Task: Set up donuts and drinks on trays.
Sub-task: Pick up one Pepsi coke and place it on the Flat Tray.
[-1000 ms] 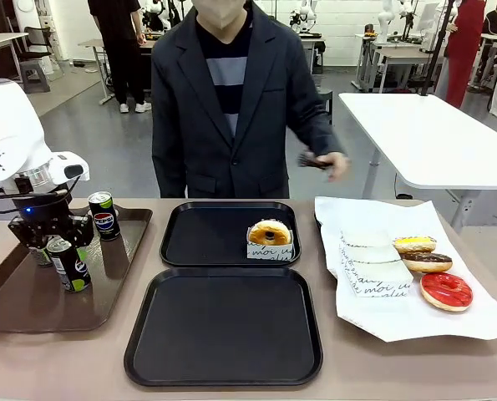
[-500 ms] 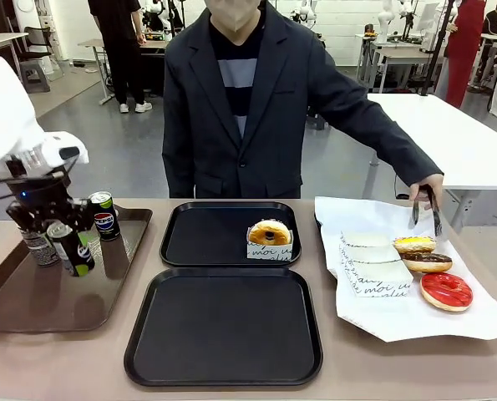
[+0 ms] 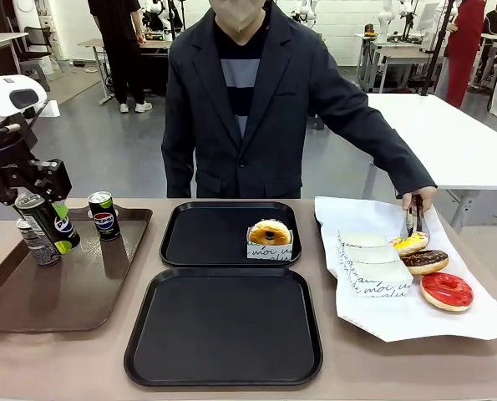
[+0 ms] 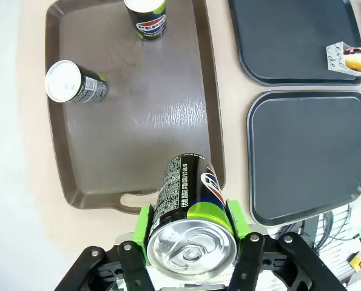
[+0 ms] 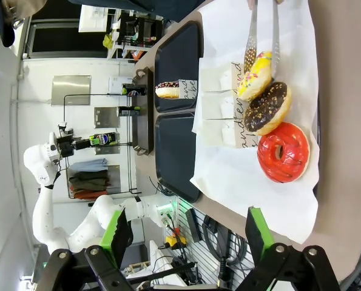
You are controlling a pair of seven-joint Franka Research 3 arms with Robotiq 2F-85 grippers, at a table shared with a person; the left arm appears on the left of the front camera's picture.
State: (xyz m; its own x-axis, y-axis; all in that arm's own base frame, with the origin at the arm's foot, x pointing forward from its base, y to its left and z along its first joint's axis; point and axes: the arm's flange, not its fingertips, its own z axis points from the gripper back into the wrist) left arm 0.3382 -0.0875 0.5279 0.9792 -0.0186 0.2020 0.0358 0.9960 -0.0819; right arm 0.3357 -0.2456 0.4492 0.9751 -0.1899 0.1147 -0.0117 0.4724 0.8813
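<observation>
The Pepsi can [image 3: 49, 225] hangs tilted above the far left of the brown tray [image 3: 81, 292], clamped near its top between the green pads of the left gripper [image 4: 192, 225], whose jaws are partly closed around it. A second can [image 3: 104, 215] and a third can [image 3: 32, 245] stand on that tray. The right gripper [image 5: 187, 239] is spread wide and empty. To the right, the far black tray [image 3: 198, 238] carries a boxed donut [image 3: 270, 232], and the near black tray [image 3: 223, 326] sits just in front of it. Far right, a person's hand [image 3: 419, 199] holds tongs [image 3: 413, 221] at the yellow donut [image 3: 410, 243] on the white paper [image 3: 482, 322].
</observation>
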